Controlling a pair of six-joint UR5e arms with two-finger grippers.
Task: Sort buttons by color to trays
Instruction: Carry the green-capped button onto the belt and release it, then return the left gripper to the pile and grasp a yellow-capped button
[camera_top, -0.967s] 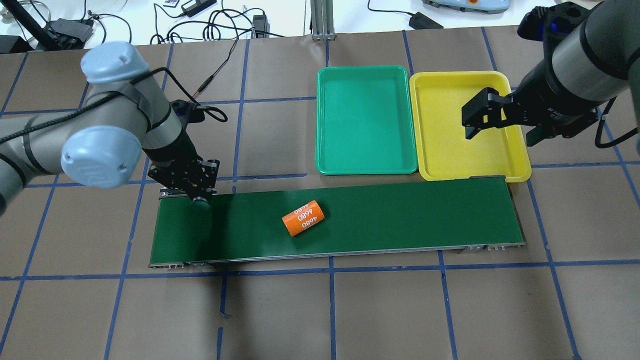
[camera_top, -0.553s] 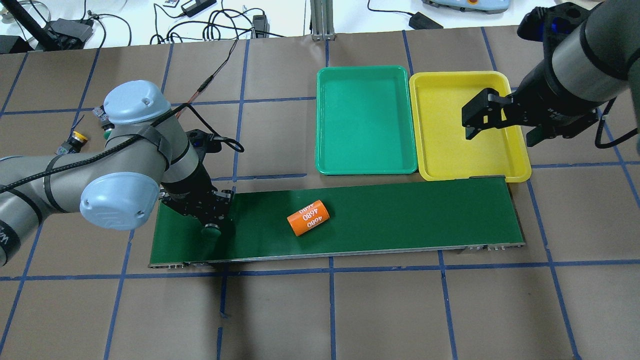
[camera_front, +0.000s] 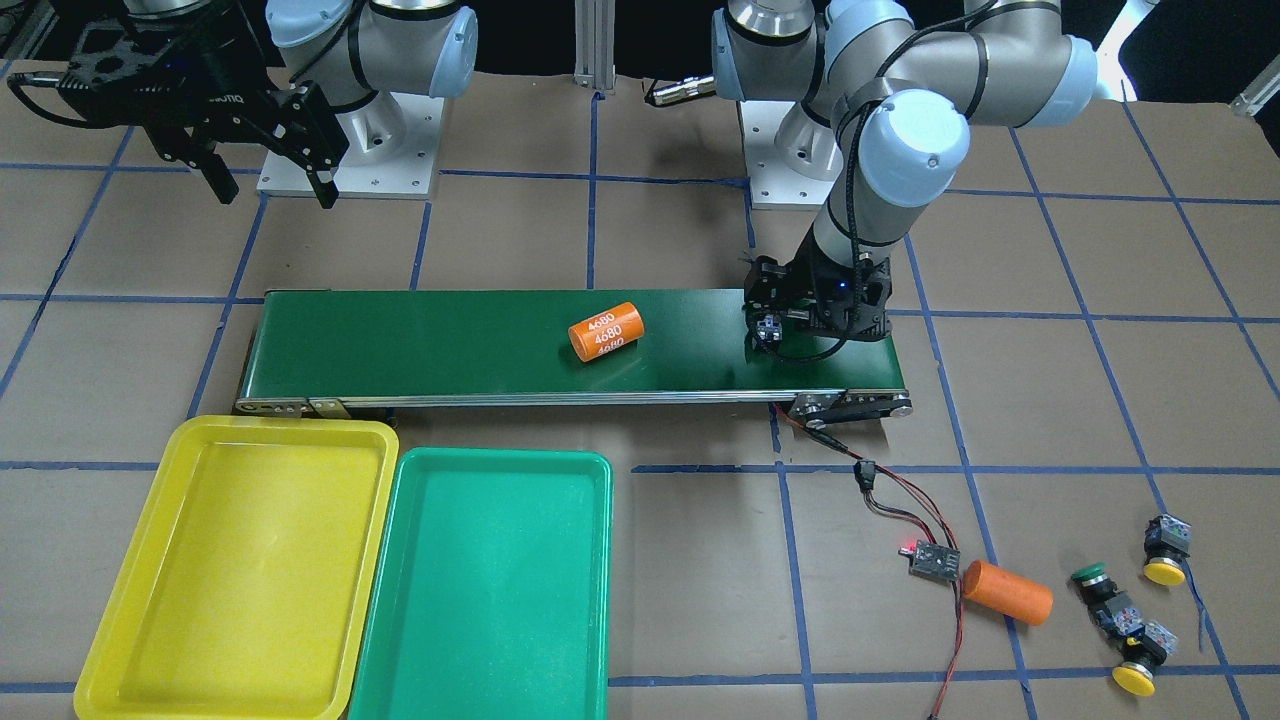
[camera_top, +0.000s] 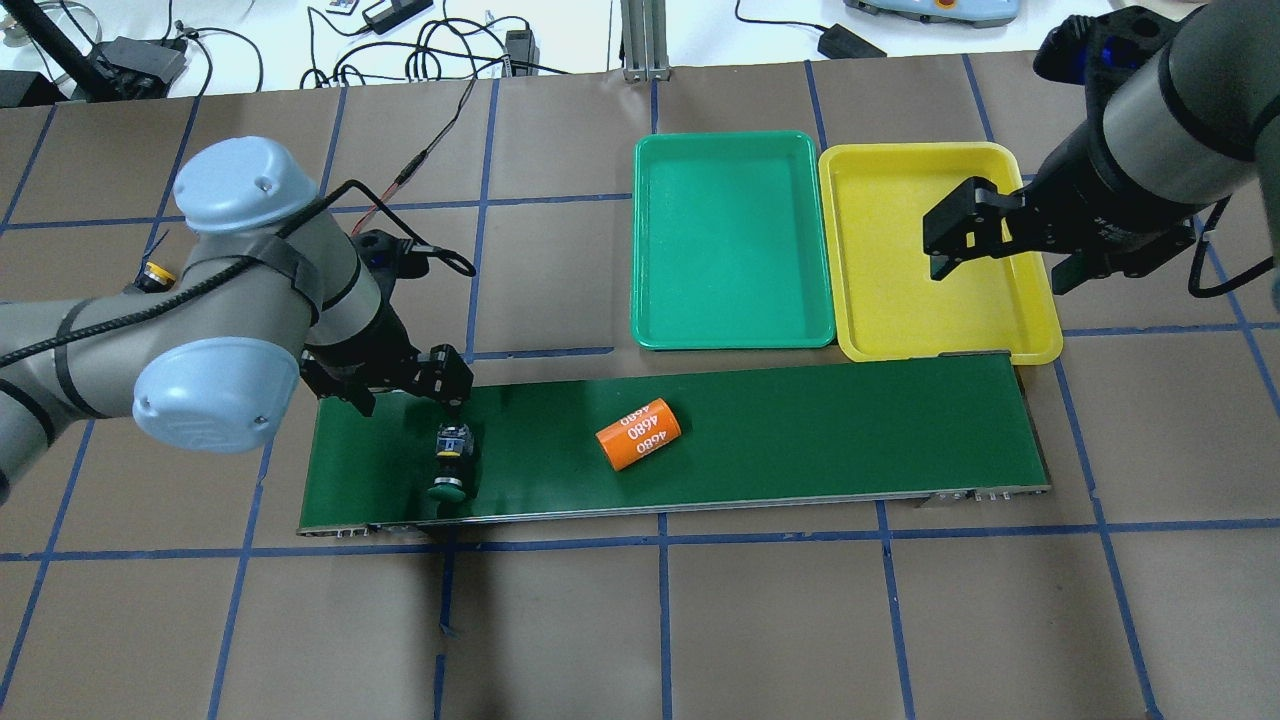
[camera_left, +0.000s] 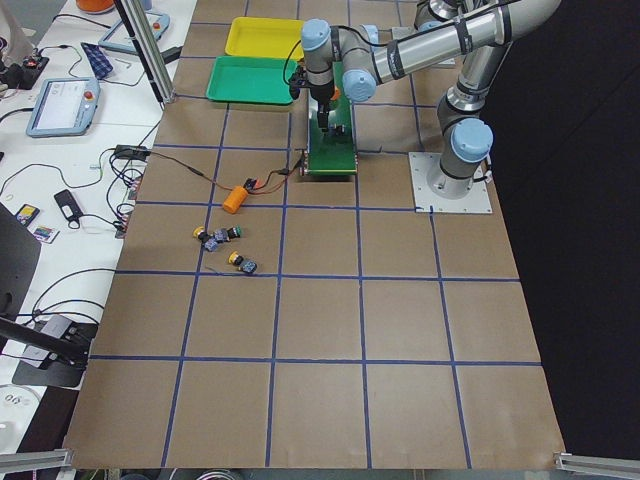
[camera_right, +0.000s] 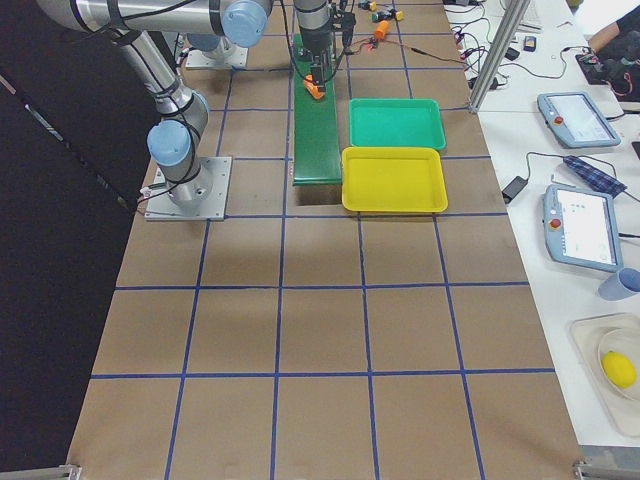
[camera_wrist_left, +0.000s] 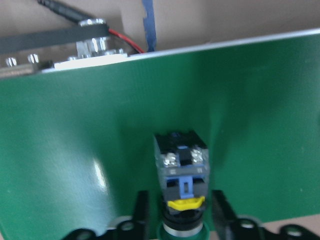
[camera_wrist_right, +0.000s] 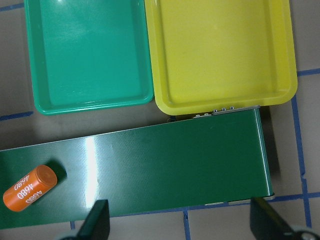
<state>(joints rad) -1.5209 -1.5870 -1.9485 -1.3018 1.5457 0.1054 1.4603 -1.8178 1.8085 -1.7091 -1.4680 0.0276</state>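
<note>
Green tray (camera_top: 730, 240) and yellow tray (camera_top: 880, 260) sit empty; your green button (camera_top: 448, 468) lies on the belt (camera_top: 800, 430), three buttons (camera_front: 1120, 610) on the desk (camera_top: 660, 620); left gripper (camera_top: 410, 400) and right gripper (camera_front: 270, 185) fingers released.

A: What colours are shown by the trays?
B: The yellow tray (camera_top: 935, 250) is seen bright and plain; the green tray (camera_top: 733, 240) is plain too.
A: And on the dark green conveyor belt (camera_top: 820, 430)?
B: An orange cylinder (camera_top: 638, 434) is marked "4680" in white. A button (camera_top: 450, 462) is capped green, its body black and grey. The brown table (camera_top: 900, 620) is gridded in blue.
</note>
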